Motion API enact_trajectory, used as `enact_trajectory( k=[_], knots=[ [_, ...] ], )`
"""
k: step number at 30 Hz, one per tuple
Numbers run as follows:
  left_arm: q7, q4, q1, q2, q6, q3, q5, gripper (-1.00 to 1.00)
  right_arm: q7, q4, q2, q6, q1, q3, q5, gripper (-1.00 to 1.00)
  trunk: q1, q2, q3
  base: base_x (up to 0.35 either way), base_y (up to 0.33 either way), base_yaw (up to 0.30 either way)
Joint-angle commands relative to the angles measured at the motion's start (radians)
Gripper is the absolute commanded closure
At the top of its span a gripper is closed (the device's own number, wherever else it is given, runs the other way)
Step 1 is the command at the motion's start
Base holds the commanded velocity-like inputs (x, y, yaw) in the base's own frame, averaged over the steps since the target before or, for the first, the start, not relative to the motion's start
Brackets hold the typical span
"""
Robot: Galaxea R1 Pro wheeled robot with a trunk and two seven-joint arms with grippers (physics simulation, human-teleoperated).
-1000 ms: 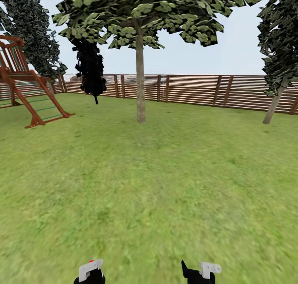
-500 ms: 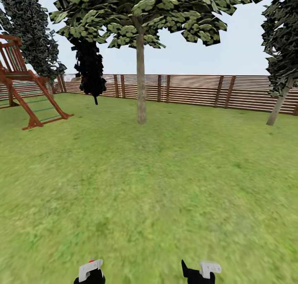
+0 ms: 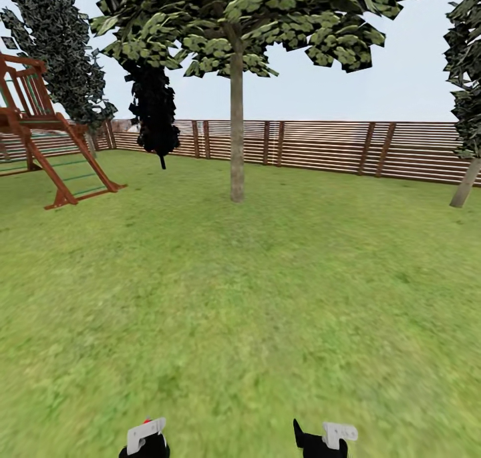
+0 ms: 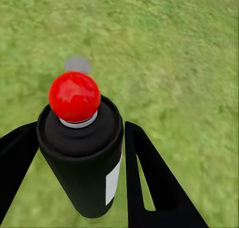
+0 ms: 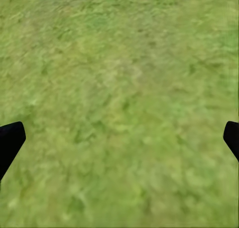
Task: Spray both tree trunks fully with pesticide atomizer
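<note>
The left gripper [image 4: 79, 153] is clamped on a red-capped black spray can [image 4: 82, 153]; the right gripper [image 5: 119, 138] gapes empty; the tree trunk [image 3: 236, 131] ahead looks unsprayed

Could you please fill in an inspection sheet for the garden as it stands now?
Surface: grass lawn, bare ahead.
Job's things: tree ahead, trunk without white specks from here; second trunk far right; black red-capped can, probably the atomizer.
Clutter: nothing seen.
Grippers: left gripper closed on the can; right gripper open, nothing in it.
Cables: nothing seen.
Surroundings: fence, play frame, dark conifer.
</note>
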Motion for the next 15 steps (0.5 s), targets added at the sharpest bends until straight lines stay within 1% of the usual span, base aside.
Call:
enact_trajectory(
  k=[1, 4, 9, 15],
  knots=[
    [0.01, -0.001, -0.001, 0.001, -0.005, -0.009, 0.003, 1.0, 0.002, 0.001, -0.001, -0.005, -0.001, 0.006, -0.011, -1.0, 0.001, -0.002, -0.002, 0.339, 0.072, 0.003],
    [0.01, -0.002, -0.001, 0.001, -0.005, -0.008, 0.003, 1.0, 0.001, 0.001, -0.001, -0.005, -0.001, 0.006, -0.011, -1.0, 0.001, -0.002, -0.002, 0.339, 0.072, 0.009],
    [0.011, -0.002, -0.001, 0.001, -0.005, -0.008, 0.003, 1.0, 0.001, 0.001, -0.001, -0.005, -0.001, 0.005, -0.011, -1.0, 0.001, -0.002, -0.002, 0.339, 0.072, 0.06],
    [0.011, -0.001, -0.001, 0.001, -0.005, -0.009, 0.003, 1.0, 0.001, 0.001, -0.001, -0.005, -0.001, 0.004, -0.011, -1.0, 0.001, -0.002, -0.002, 0.339, 0.072, 0.009]
  ],
)
